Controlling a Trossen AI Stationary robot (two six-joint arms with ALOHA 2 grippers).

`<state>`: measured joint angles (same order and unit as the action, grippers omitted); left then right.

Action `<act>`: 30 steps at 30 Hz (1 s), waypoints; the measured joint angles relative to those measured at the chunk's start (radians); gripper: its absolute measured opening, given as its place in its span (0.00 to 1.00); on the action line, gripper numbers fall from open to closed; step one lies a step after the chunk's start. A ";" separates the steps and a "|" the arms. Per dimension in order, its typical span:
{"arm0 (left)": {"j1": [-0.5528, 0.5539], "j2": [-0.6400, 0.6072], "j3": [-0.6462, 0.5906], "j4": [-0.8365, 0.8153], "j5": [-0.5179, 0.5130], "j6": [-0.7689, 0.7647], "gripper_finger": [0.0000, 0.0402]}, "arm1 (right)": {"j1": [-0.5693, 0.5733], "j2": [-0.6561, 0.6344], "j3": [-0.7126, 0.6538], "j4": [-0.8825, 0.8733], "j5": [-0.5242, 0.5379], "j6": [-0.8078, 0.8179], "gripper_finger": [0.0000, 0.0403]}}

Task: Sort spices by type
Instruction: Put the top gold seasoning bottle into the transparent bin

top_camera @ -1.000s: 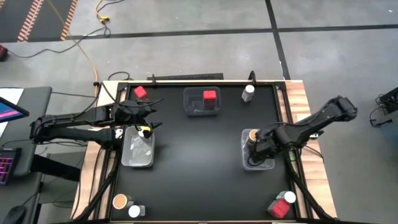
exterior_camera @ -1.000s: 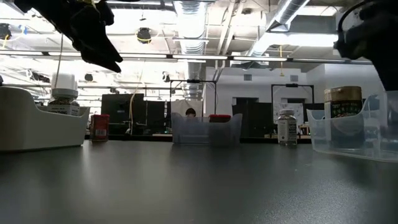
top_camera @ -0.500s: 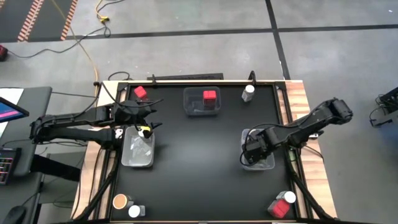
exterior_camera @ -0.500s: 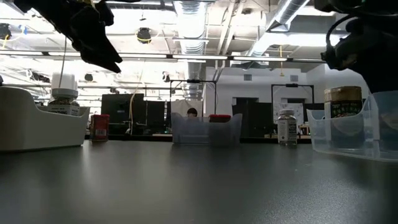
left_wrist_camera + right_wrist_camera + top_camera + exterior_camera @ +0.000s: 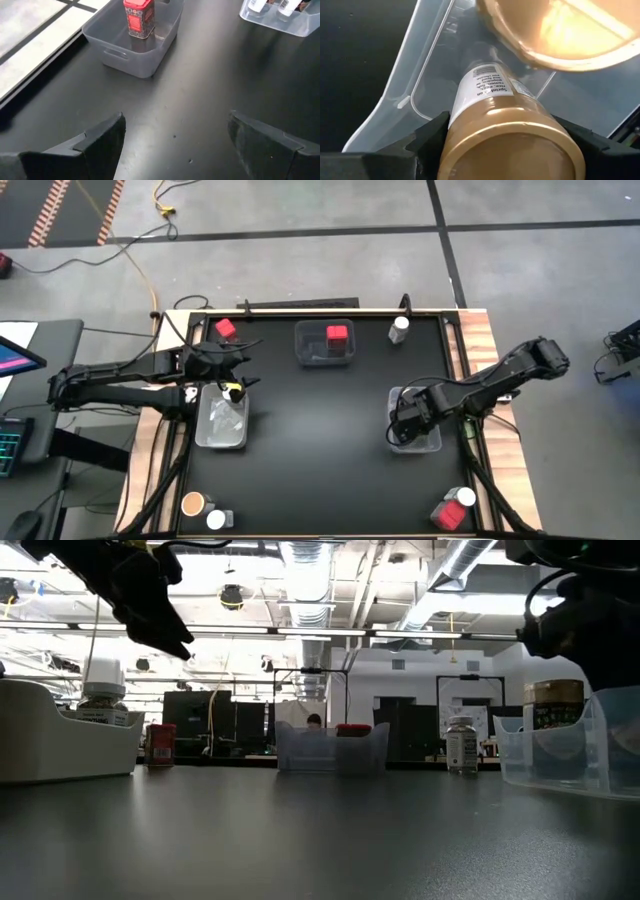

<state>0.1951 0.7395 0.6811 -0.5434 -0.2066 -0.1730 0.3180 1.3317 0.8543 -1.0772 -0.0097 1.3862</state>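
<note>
My right gripper [image 5: 405, 420] hangs over the clear bin [image 5: 430, 442] at the table's right and is shut on a tan-lidded spice jar [image 5: 507, 150]. A second tan-lidded jar [image 5: 552, 705] stands in that bin. My left gripper [image 5: 175, 135] waits open above the table's left side, beside the left bin [image 5: 220, 425], which holds a white-capped jar [image 5: 103, 690]. One red spice tin [image 5: 337, 335] stands in the far middle bin [image 5: 308, 350]. Loose on the table are a red tin [image 5: 225, 328], a white-capped jar [image 5: 400, 328], and pairs at the near corners [image 5: 192, 503] [image 5: 447, 515]. My right gripper pinches the tan-lidded jar between its two fingers [image 5: 427, 142], one on each side just under the lid [image 5: 470, 135]. The fingers come from above and point down. The jar hangs upright inside the bin's walls; whether its base touches the bin floor I cannot tell.
Wooden rails [image 5: 478, 360] run along the black table's edges. The middle of the table between the three bins [image 5: 310, 430] is bare black surface. A person shows in the room far behind the table [image 5: 314, 722].
My right gripper has shifted a little toward the table's left edge and sunk lower over the right bin, carrying the jar with it; it now hides the lid of the jar standing in the bin from above.
</note>
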 joint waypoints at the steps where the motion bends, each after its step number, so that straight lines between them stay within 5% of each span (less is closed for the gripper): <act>1: 0.000 0.000 0.000 0.000 0.001 0.000 0.83 | 0.000 -0.003 -0.001 0.001 0.000 -0.004 0.79; 30: 0.000 0.000 0.000 -0.009 0.005 -0.011 0.83 | 0.000 -0.064 -0.004 -0.089 0.006 -0.034 0.84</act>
<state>0.1947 0.7395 0.6811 -0.5526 -0.2012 -0.1844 0.3180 1.2678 0.8505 -1.1660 -0.0036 1.3525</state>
